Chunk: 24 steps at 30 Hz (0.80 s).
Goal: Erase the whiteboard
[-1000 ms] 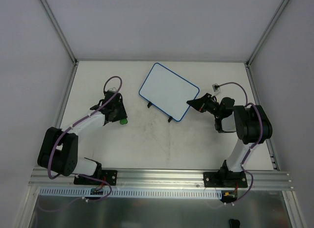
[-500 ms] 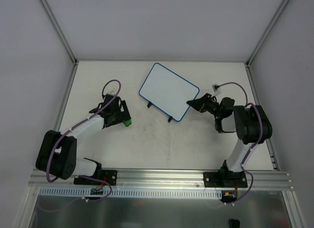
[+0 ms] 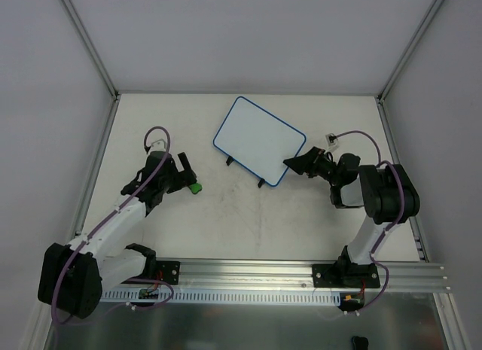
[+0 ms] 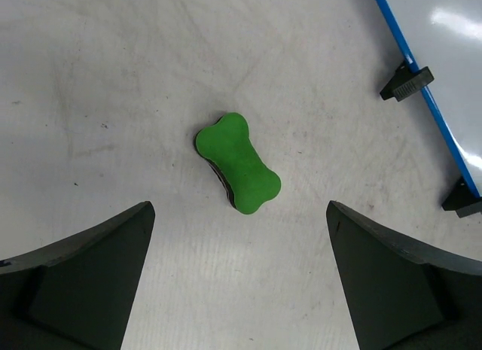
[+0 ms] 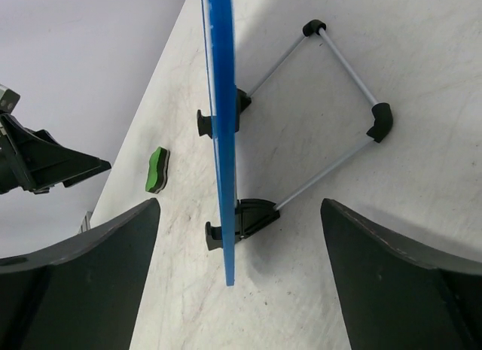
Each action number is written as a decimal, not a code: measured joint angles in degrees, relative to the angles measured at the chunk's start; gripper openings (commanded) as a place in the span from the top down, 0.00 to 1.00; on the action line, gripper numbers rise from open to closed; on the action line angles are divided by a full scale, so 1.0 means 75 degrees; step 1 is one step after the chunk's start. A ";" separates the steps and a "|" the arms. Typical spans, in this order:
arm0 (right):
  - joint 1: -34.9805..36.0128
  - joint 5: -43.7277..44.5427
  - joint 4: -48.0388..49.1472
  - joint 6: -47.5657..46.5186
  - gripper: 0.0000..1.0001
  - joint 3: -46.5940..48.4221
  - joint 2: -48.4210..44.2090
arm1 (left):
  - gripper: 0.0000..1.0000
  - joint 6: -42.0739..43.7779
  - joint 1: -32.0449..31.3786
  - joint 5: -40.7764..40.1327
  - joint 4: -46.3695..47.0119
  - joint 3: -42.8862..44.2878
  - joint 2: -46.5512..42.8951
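Hovering my left tool (image 4: pixel 239 214) over the green eraser (image 4: pixel 238 163), I am keeping its fingers spread wide, one to each side, and they are not touching the eraser. It is lying flat on the table (image 3: pixel 248 214), free of any grip, just beside the whiteboard's near-left edge.

The whiteboard (image 3: pixel 258 139) is standing propped at the far middle of the table, turned at an angle. From above I am seeing no marks on its face. So I am judging the wiping done, and the step in hand to be getting both tools clear.

To do that well, I am planning to lift the left tool straight up, so neither finger drags the eraser. My right tool (image 5: pixel 239 211) is also spread, its fingers straddling the board's lower right edge. Whether a finger is touching the frame I cannot tell. The board looks light on its supports, so I am meaning to back that tool off along the line of the edge and not sideways into it.

Counting what is here, I am finding:
- one whiteboard
- one eraser
- two black feet (image 4: pixel 407 80) on the board's lower edge
- one wire prop (image 5: pixel 343 60) behind the board
- two tools
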 measured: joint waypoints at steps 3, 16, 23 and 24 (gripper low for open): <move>-0.0038 0.0137 -0.0061 -0.0041 0.01 -0.0289 -0.0402 | 0.01 0.0000 0.0000 -0.0134 0.0003 -0.0090 -0.0423; -0.0659 0.1070 -0.0128 0.0044 0.01 -0.2046 -0.3025 | 0.01 0.0149 0.0000 -0.1116 0.0035 -0.0944 -0.2020; -0.0679 0.1623 -0.2317 -0.0507 0.01 -0.2500 -0.5359 | 0.01 0.0356 0.0000 -0.1204 0.0050 -0.1317 -0.2984; -0.0679 0.1728 -0.2914 -0.0699 0.01 -0.2489 -0.5907 | 0.01 0.0358 0.0000 -0.1195 0.0047 -0.1393 -0.3115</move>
